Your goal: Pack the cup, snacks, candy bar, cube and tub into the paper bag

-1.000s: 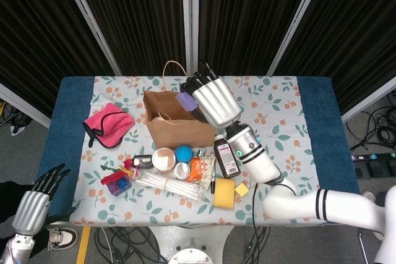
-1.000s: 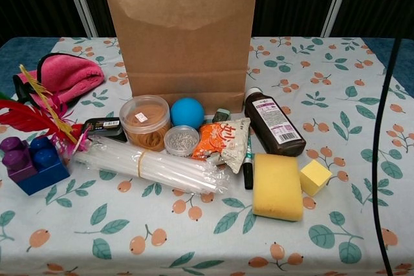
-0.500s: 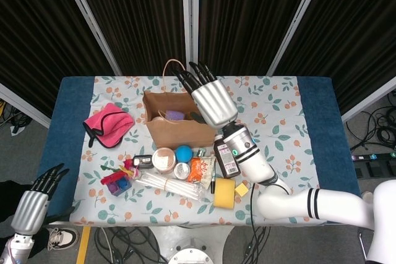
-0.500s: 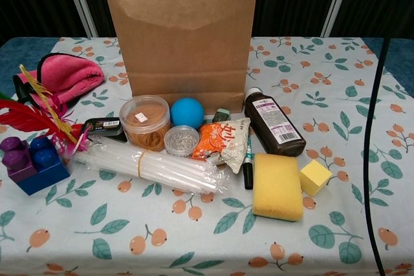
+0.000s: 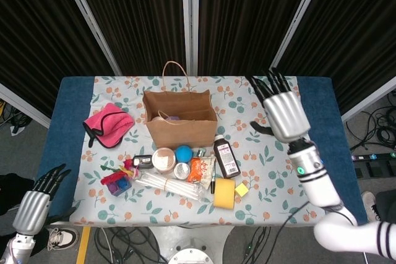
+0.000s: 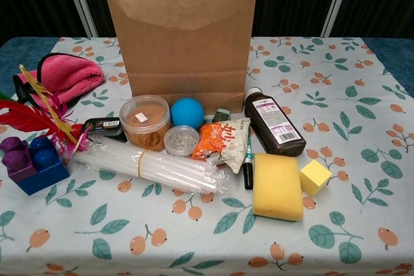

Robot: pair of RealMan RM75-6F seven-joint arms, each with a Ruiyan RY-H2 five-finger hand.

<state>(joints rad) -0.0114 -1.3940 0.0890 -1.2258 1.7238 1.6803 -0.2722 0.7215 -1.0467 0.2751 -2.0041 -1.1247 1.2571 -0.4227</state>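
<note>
The brown paper bag [image 5: 179, 129] [image 6: 181, 37] stands upright at mid table, mouth open. A bit of purple, the cup [image 5: 174, 117], shows inside it. In front lie the round orange tub [image 5: 164, 159] [image 6: 145, 121], the orange snack packet [image 5: 200, 169] [image 6: 222, 140], the dark candy bar [image 5: 142, 161] [image 6: 103, 125] and the small yellow cube [image 5: 242, 189] [image 6: 315, 176]. My right hand [image 5: 284, 112] hovers to the right of the bag, fingers spread, holding nothing. My left hand [image 5: 34, 205] hangs off the table's near left corner, fingers apart and empty. Neither hand shows in the chest view.
A pink cloth [image 5: 109, 124] lies left of the bag. Among the front items are a blue ball [image 6: 187, 112], a brown bottle [image 6: 273, 123], a yellow sponge [image 6: 277, 186], bundled straws [image 6: 149, 165], a small tin [image 6: 181, 140], a marker [image 6: 248, 156] and toy blocks [image 6: 31, 163].
My right hand, which held the purple cup over the bag, let it drop inside, then swung away to the right. The left hand stayed put.
</note>
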